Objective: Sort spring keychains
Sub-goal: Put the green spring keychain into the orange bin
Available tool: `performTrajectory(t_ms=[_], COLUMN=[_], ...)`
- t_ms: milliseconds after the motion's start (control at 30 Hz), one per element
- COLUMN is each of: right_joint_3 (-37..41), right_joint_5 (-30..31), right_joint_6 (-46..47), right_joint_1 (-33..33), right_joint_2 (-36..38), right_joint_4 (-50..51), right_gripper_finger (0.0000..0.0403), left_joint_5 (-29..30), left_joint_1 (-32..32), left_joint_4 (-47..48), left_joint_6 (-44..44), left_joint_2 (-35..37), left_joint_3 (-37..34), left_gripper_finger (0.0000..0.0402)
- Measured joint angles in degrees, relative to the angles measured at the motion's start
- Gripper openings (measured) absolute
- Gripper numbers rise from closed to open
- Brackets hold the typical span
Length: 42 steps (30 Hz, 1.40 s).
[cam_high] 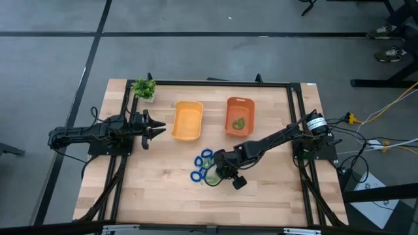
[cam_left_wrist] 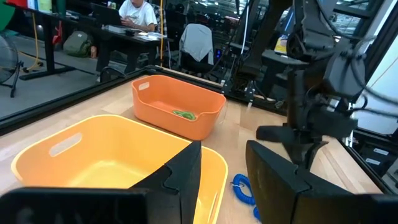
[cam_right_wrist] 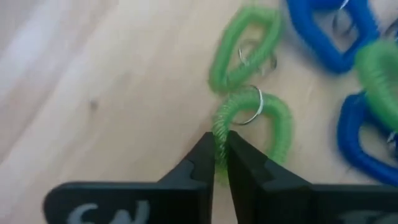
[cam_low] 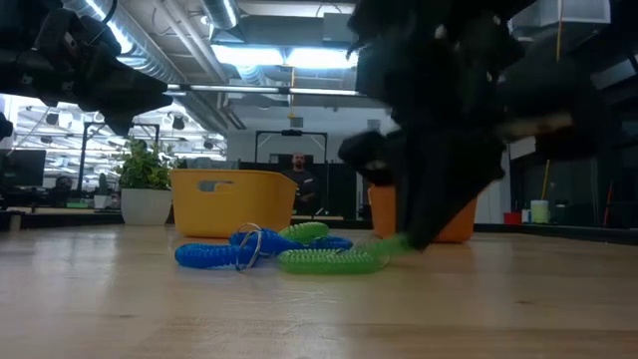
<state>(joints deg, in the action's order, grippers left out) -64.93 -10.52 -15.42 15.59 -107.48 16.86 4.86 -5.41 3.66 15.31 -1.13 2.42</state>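
Two dark fingers of the right gripper [cam_right_wrist: 219, 155] are seen pinched nearly together on the coil of a green spring keychain [cam_right_wrist: 255, 124], at the end of its oval nearest the wrist; the loop's long axis runs away from the jaws toward the rest of the pile. A second green keychain [cam_right_wrist: 242, 46] lies just beyond it, touching or nearly so, and blue keychains [cam_right_wrist: 329, 31] are spread beside both. From above, the pile [cam_high: 204, 166] is found near the middle of the wooden table [cam_high: 150, 196], with the right gripper [cam_high: 225, 171] down at its edge. A clean lift is judged to depend on the held loop coming free of its neighbours, since metal rings lie close together. Farther off stand the yellow bin [cam_high: 187, 120] and the orange bin [cam_high: 240, 115], the latter already holding a green keychain [cam_high: 239, 123]. The left gripper [cam_high: 157, 129] waits beside the yellow bin with its jaws parted narrowly, well apart from the pile. A small potted plant [cam_high: 144, 88] sits at the far corner.
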Motion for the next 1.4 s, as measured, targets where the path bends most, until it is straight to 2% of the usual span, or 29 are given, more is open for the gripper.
performTrajectory(t_ms=[100,600,933,1167,1400], right_joint_3=[-0.1,-0.9,-8.6,-15.2,-19.3], right_joint_5=[0.0,0.3,0.5,1.0,1.2], right_joint_6=[0.1,0.0,-1.0,-0.5,0.0], right_joint_1=[0.0,-0.1,-0.4,-0.5,-0.5], right_joint_2=[0.9,3.6,7.8,8.0,8.0], right_joint_4=[0.0,1.1,5.8,11.9,13.5], right_gripper_finger=[0.0012,0.0012,0.0014,0.0014,0.0015], left_joint_5=[0.0,0.0,0.0,0.0,0.0], left_joint_1=[0.0,0.0,0.0,0.0,0.0], left_joint_4=[0.0,0.0,0.0,0.0,0.0], left_joint_6=[0.0,0.0,0.0,0.0,0.0], left_joint_2=[0.0,0.0,0.0,0.0,0.0], left_joint_3=[0.0,0.0,0.0,0.0,0.0], left_gripper_finger=[0.0123,0.0123,0.0123,0.0123,0.0123])
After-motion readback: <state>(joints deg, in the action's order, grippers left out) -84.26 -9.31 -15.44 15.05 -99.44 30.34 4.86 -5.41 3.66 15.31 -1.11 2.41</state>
